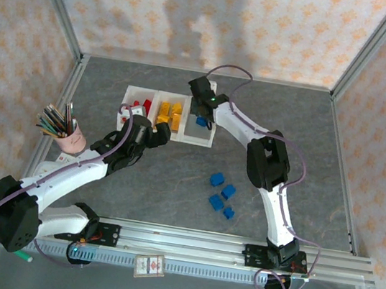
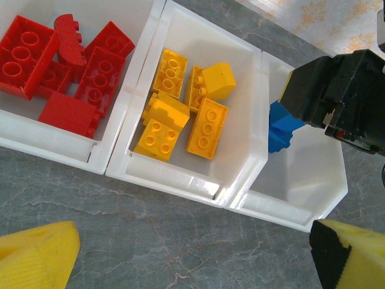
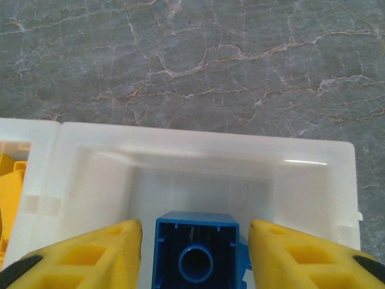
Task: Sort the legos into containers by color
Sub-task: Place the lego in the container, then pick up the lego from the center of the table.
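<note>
Right arm reached out over the right bin (image 3: 198, 135). The right gripper (image 3: 195, 227) stood spread and unclamped, a blue brick (image 3: 195, 241) between its fingers inside the bin. The left gripper (image 2: 192, 247) gaped near the tray. Four loose blue bricks (image 1: 216, 202) lay on the table (image 1: 311, 133).

Top cam: fixed high behind my bases, looks down and forward, far out, whole table (image 1: 292, 116) in frame. Left wrist cam: on my left arm, points down at tray (image 2: 180, 180) from near side, pretty close, all three compartments showing, my left fingers (image 2: 36, 256) in bottom corners. Right wrist cam: closer yet, looks straight down into end compartment (image 3: 204, 156), my right fingers (image 3: 90, 253) along bottom edge. All three views share tray; left wrist cam also catches my right arm (image 2: 349, 96).
</note>
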